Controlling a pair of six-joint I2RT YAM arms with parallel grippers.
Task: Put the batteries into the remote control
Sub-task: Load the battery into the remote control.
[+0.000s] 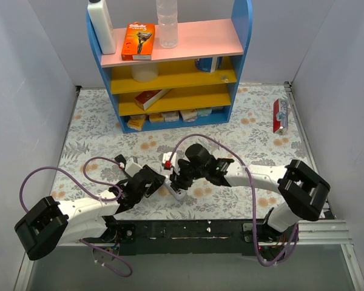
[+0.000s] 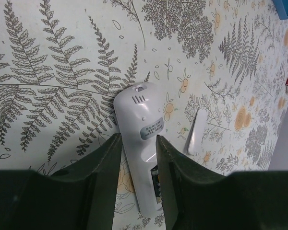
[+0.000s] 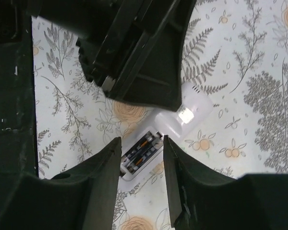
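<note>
At lower centre of the left wrist view, left gripper [image 2: 138,141] clamps the remote control [image 2: 140,115] to brace it, while right gripper [image 3: 140,142], jaws apart and empty, hovers over batteries [image 3: 140,152] apparently seated.

The left gripper [image 2: 137,143] and right gripper [image 3: 141,143] are black, on 2 white arms [image 1: 79,210] with chunky black joints; a purple cable [image 1: 252,209] loops off each.

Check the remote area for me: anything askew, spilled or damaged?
Nothing spilled or damaged. The remote has its battery cover lying loose on the mat beside it; its compartment stands open with batteries showing inside.
</note>
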